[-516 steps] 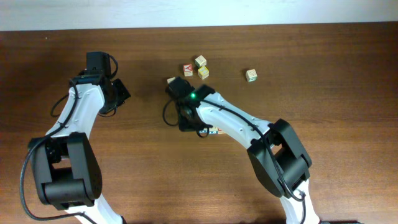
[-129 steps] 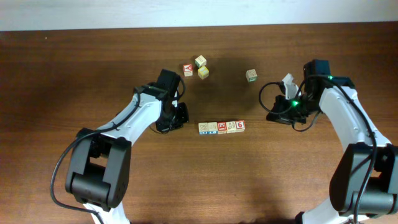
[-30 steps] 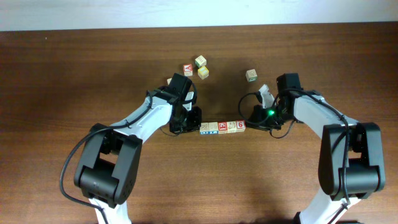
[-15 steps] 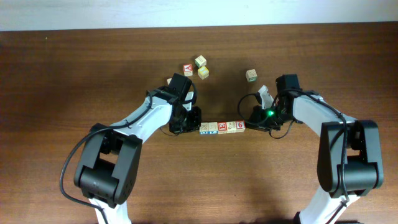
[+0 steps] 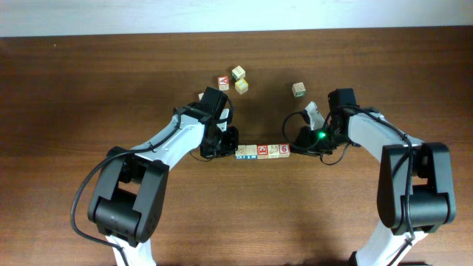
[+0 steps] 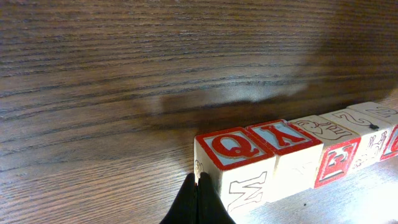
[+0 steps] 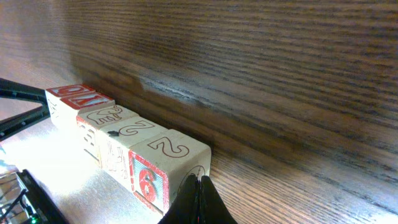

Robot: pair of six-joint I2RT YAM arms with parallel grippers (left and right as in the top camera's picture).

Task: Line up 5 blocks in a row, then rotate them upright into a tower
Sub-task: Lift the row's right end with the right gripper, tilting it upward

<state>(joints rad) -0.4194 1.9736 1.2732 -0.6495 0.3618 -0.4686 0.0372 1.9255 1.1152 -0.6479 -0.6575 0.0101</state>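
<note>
Pale-wood blocks [image 5: 262, 151], five in all, lie end to end in one row at the centre of the overhead frame, on a dark wooden table [image 5: 74, 74]. The left claw [image 6: 199, 183], clenched on nothing, sets its tip against the row's left end, at the corner of the red-Q block [image 6: 233, 155]. The right claw [image 7: 200, 185], also clenched and empty, meets the opposite end at the red-6 block [image 7: 155, 171]. Five loose cubes [image 5: 237, 72] sit above the row, upper centre: three clustered, one of them yellow-faced, a fourth apart to the right, and a fifth partly hidden by the left arm.
</note>
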